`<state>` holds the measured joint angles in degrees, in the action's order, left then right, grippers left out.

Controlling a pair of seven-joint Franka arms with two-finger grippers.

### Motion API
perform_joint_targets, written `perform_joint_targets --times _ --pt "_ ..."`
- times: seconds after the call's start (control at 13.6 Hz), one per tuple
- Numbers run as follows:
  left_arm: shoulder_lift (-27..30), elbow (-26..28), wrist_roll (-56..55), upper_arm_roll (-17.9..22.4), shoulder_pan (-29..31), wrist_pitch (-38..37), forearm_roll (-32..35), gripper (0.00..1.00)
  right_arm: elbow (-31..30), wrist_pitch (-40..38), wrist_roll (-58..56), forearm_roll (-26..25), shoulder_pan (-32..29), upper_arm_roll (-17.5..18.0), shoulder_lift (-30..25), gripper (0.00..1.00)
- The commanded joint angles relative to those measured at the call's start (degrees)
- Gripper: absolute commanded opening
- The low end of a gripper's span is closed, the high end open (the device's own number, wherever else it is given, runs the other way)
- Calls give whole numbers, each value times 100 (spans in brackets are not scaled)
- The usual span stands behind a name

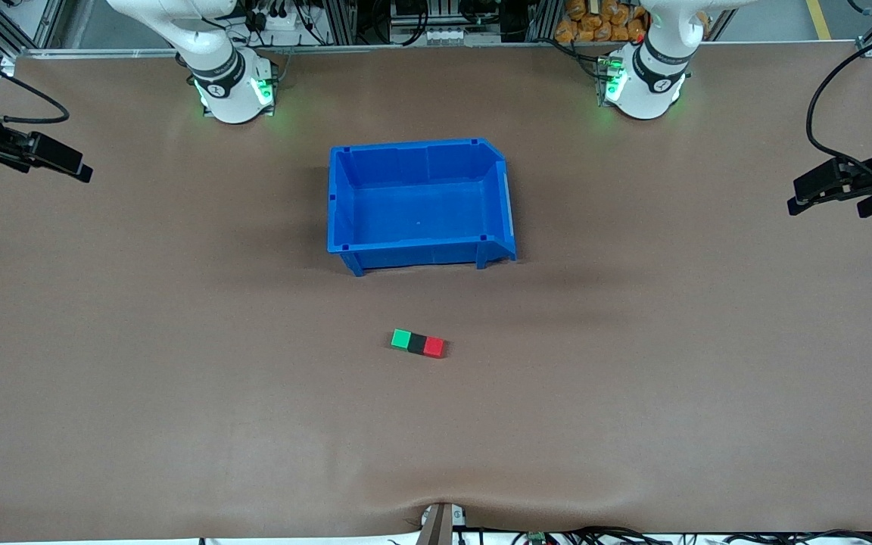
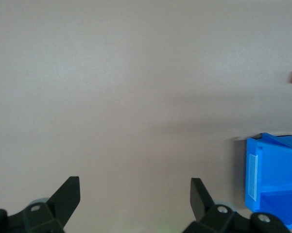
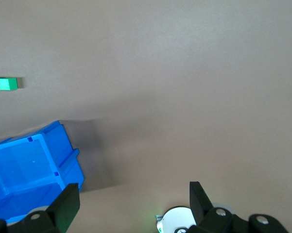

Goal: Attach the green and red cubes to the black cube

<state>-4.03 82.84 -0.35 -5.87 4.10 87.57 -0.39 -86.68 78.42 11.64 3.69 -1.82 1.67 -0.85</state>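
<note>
- The green cube [image 1: 401,338], the black cube [image 1: 417,344] and the red cube [image 1: 434,347] are seen touching in one short row on the table [image 1: 179,393], nearer the front camera than the blue bin [image 1: 496,182], with the black one between the other two.
- The joining step is judged done; nothing more than a check that the row holds seems called for.
- The left hand [image 1: 833,188] is held over the table's edge at the left arm's end, fingers spread wide, nothing gripped.
- The right hand [image 1: 46,157] is held over the table's edge at the right arm's end, likewise wide open and empty.
- Both arms are waiting, well apart from the row.
- Bare table lies all around the cubes; only the bin stands near, so any approach is best made from above.
</note>
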Motion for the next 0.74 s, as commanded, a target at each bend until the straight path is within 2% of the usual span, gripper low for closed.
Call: perform_joint_targets --times 0.0,0.66 --pt "7 -128 9 -19 47 -135 30 100 -104 95 -12 -131 -38 106 -91 100" --pt "25 -128 26 -46 56 -196 30 100 -86 183 -425 -158 -90 80 -56 100"
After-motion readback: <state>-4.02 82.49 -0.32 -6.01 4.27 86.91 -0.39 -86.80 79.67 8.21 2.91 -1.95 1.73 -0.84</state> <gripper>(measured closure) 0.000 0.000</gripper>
